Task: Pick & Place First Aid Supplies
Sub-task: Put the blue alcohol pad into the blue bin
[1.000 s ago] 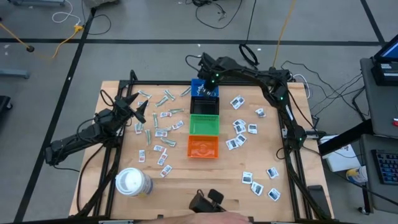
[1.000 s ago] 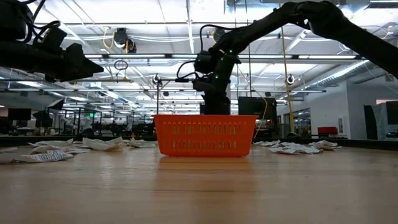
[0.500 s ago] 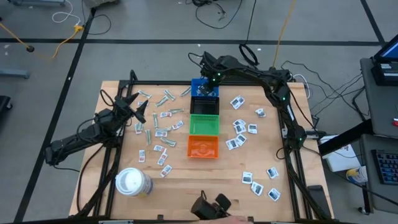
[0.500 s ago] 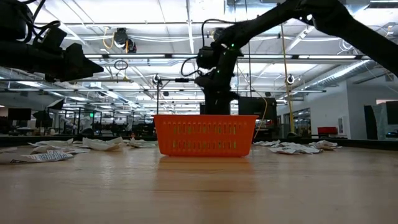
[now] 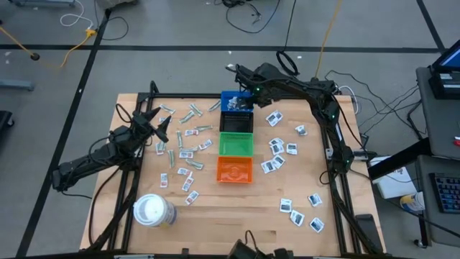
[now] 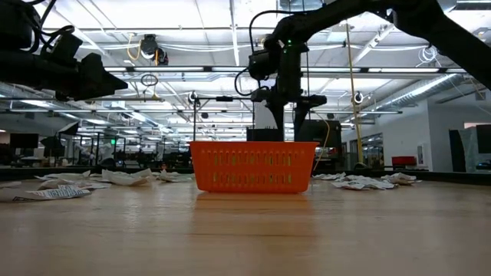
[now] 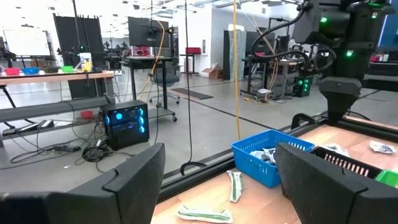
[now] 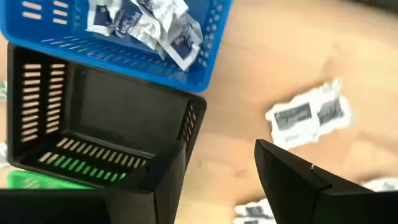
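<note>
Right end effector [image 5: 248, 92] hangs over the blue bin [image 5: 231, 99] and black bin [image 5: 236, 121] near the surface's far edge, fingers [image 8: 292, 180] parted and empty, white packets [image 8: 146, 18] already piled in the blue bin. Left end effector [image 5: 153, 119] waits above the surface's left side, spread wide with nothing in it. First aid supplies [image 5: 188, 134] lie scattered between it and the row of bins, with more white squares [image 5: 276, 152] right of the green bin [image 5: 235, 143] and orange bin [image 5: 234, 169], others toward the near right corner.
</note>
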You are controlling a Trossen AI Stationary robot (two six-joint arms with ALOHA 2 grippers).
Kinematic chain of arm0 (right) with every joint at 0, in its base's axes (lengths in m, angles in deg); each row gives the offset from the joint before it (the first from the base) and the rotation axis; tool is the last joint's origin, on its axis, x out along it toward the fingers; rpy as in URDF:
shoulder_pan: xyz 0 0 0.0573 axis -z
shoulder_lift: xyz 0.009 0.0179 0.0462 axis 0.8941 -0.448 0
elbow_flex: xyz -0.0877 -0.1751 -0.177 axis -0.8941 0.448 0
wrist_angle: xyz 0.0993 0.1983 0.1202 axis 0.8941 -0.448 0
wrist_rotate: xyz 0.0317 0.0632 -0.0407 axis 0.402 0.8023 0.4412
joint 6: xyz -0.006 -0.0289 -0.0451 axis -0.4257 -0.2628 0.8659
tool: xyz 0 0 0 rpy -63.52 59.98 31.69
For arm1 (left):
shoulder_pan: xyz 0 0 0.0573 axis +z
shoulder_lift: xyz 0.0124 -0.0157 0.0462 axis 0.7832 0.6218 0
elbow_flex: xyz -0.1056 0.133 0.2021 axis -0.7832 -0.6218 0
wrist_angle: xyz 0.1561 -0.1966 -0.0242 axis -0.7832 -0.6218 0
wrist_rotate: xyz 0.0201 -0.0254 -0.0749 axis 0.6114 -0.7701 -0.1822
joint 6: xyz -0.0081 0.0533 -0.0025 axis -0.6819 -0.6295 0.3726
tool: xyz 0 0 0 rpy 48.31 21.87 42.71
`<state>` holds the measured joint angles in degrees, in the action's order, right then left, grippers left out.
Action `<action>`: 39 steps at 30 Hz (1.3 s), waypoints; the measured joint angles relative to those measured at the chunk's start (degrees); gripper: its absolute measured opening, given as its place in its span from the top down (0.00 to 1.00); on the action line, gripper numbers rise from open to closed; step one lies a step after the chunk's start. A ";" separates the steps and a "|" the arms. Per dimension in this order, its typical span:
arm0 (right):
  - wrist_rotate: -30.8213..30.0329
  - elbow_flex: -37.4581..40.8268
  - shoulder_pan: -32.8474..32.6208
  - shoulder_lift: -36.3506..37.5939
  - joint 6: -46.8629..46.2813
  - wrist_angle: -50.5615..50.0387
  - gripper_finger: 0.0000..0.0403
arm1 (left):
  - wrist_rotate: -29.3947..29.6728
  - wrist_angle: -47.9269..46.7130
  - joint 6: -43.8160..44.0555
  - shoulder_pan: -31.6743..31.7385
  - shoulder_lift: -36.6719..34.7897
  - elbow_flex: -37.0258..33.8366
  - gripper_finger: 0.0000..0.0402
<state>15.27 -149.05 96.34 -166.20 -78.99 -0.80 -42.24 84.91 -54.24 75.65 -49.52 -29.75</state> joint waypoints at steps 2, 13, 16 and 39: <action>0.02 0.19 -0.31 0.04 -2.13 -0.61 0.54 | 0.00 0.00 -0.01 0.00 -0.01 0.00 0.24; 1.78 25.58 -7.74 16.41 -11.45 11.50 0.54 | 0.00 0.00 0.01 0.00 -0.01 0.00 0.24; 3.29 34.00 -11.52 22.39 -13.92 14.21 0.54 | -0.01 0.00 -0.01 -0.02 -0.02 0.00 0.24; 10.78 71.85 -51.58 55.18 -43.75 17.88 0.54 | 0.00 -0.01 -0.01 -0.01 -0.01 0.00 0.24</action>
<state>26.05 -77.20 44.76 -111.03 -122.74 17.08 -42.24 84.90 -54.25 75.64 -49.53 -29.75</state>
